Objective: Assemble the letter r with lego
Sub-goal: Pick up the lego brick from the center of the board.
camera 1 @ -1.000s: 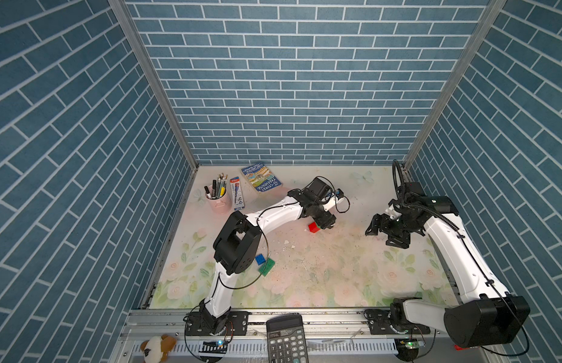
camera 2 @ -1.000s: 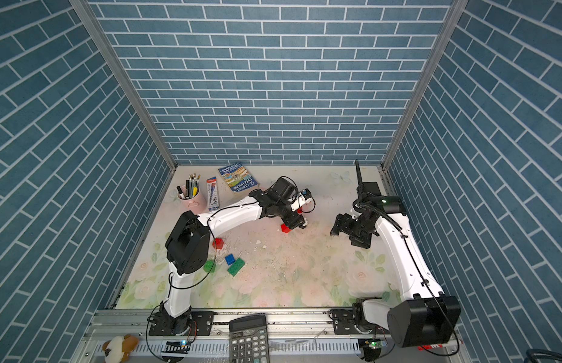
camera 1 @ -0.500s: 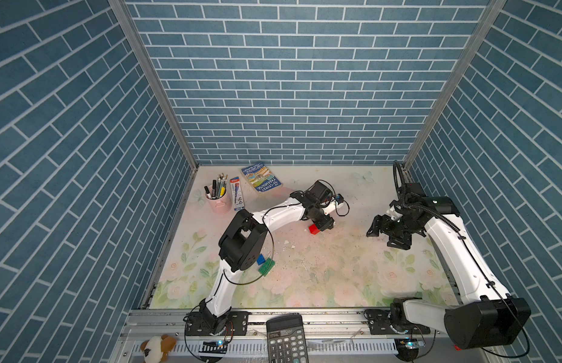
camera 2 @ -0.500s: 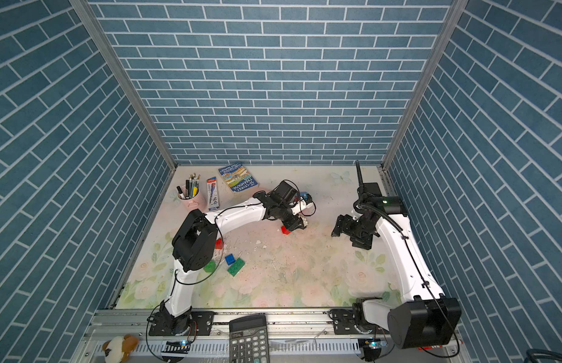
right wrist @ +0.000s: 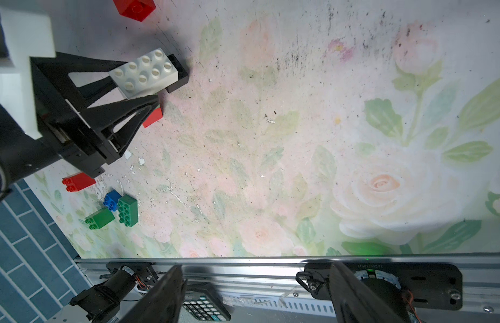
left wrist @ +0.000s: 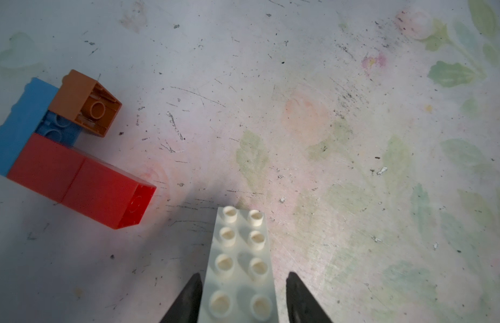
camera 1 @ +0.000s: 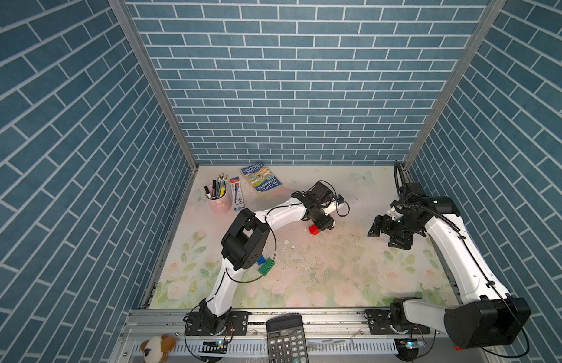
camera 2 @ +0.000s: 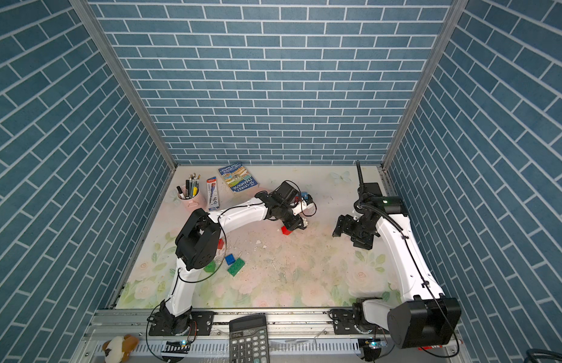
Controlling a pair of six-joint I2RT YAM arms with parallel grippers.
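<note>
**Progress.** One sub-assy exists: the stack, made of two red bricks in line, a light-blue oblong across one end and a brown square on the blue's overhang. It lies on its side on the mat. I read that as stem plus arm, so the r is roughly outlined but not finished.

**Tool.** L gripper straddles the white brick, an 8-stud oblong, studs up.
- Jaws are part-way in, w/ one finger against the brick's side and a sliver of gap at the other.
- I can't tell if the grip is made, or if the brick is off the mat.
- The white brick is near the stack, not touching. Joining it looks to me like the step left.

R gripper has its jaws wide apart, empty, well apart from the work.

**Unused.** Red brick, blue brick, green oblong and second green brick sit grouped towards the L arm's base. In a top view a red piece shows just beside the L gripper. I can't tell if it belongs to the stack.

**Surface.** Floral mat, scuffed, w/ black specks and white chips.

**Room.** Blue brick-pattern walls on three sides. Pen cup and book are at the back. Calculator and plush toy are by the front rail.
</note>
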